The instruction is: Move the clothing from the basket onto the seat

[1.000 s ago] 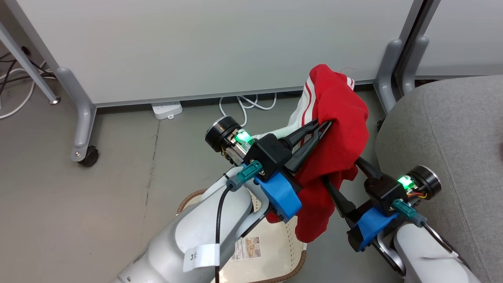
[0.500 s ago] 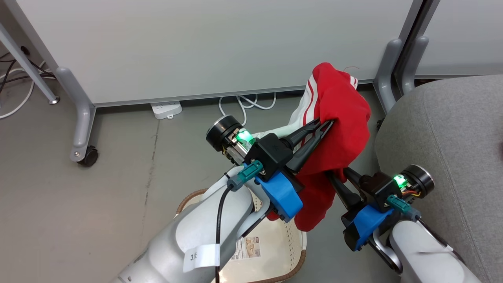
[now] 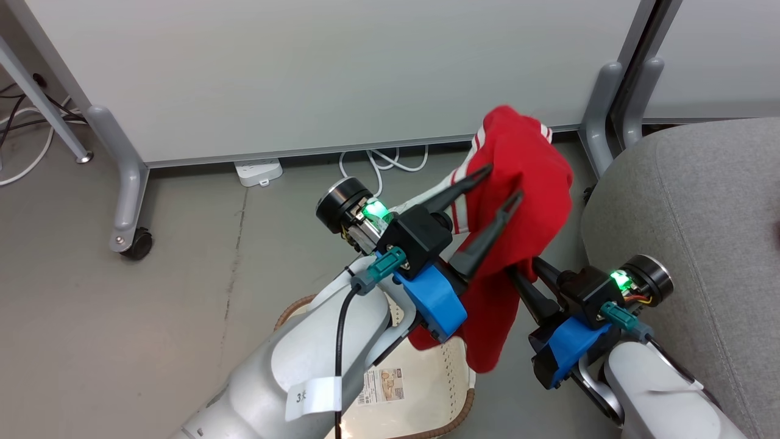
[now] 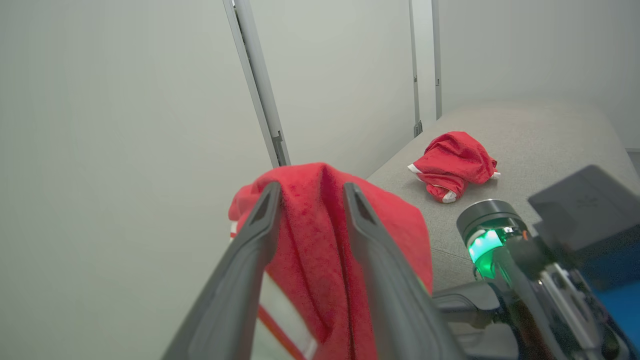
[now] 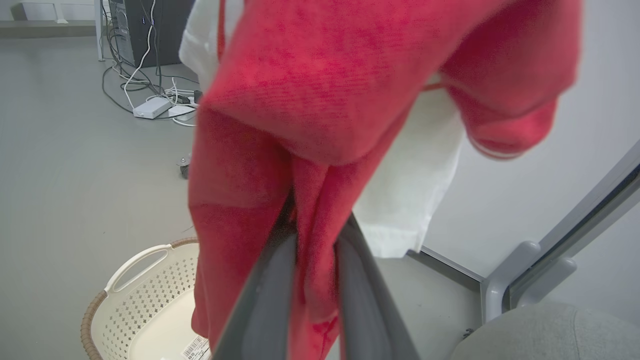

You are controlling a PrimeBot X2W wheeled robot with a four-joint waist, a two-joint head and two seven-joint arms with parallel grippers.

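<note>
Clothing (image 3: 539, 164), a red garment with white panels, hangs above the basket (image 5: 89, 312). The right gripper (image 5: 316, 239) pinches it low down, while the left gripper (image 3: 503, 182) stands spread with fabric draped loosely between its fingers. With only one firm hold, I judge the carry should go slowly and high, so the trailing hem clears the edge of the sofa (image 3: 688, 201) just to the right. Farther on, a second red garment (image 4: 452, 162) already lies on the cushion; release well inside, near it.

Bright even light, soft shadows, clothing (image 5: 320, 100) blurred close-up.
</note>
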